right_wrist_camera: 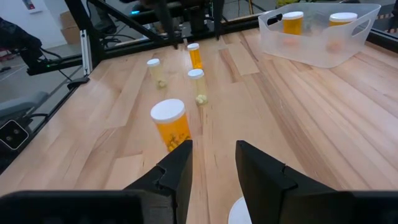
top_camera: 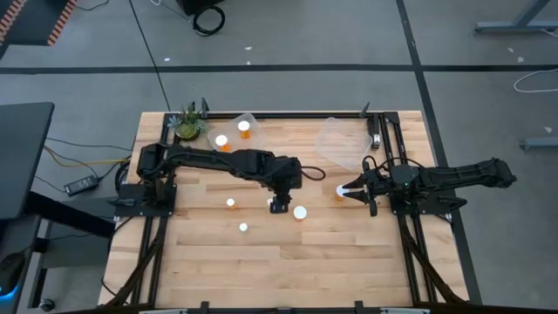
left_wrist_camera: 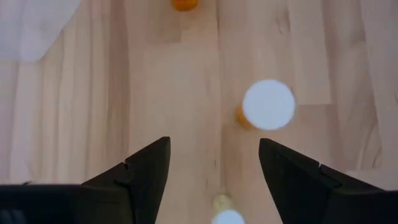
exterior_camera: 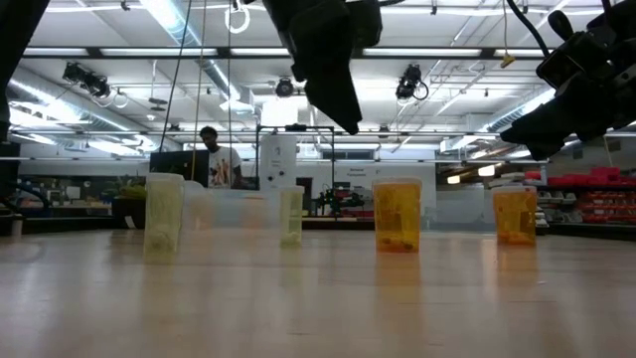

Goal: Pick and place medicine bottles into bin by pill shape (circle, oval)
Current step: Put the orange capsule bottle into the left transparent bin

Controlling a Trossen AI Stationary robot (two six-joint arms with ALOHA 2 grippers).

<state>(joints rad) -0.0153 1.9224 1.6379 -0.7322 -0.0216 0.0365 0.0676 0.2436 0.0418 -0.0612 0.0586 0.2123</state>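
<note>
Several orange medicine bottles with white caps stand upright on the wooden table [top_camera: 200,262]. My left gripper [top_camera: 279,208] hangs open over the table's middle, fingers slanting down, with nothing between them [left_wrist_camera: 214,149]. A wide bottle [left_wrist_camera: 268,106] stands just beyond its fingertips [top_camera: 299,212], and a small one [left_wrist_camera: 227,218] sits below it. My right gripper [top_camera: 346,190] waits at the right, partly open, raised above a bottle [top_camera: 339,190] that stands under its tips. Two more bottles stand toward the left [top_camera: 230,202] [top_camera: 243,228].
A clear bin [top_camera: 231,131] at the far left holds two bottles; a second clear bin [top_camera: 342,144] stands at the far right. A small green plant [top_camera: 187,124] sits at the far left corner. A person shows in the room behind the table [exterior_camera: 214,154].
</note>
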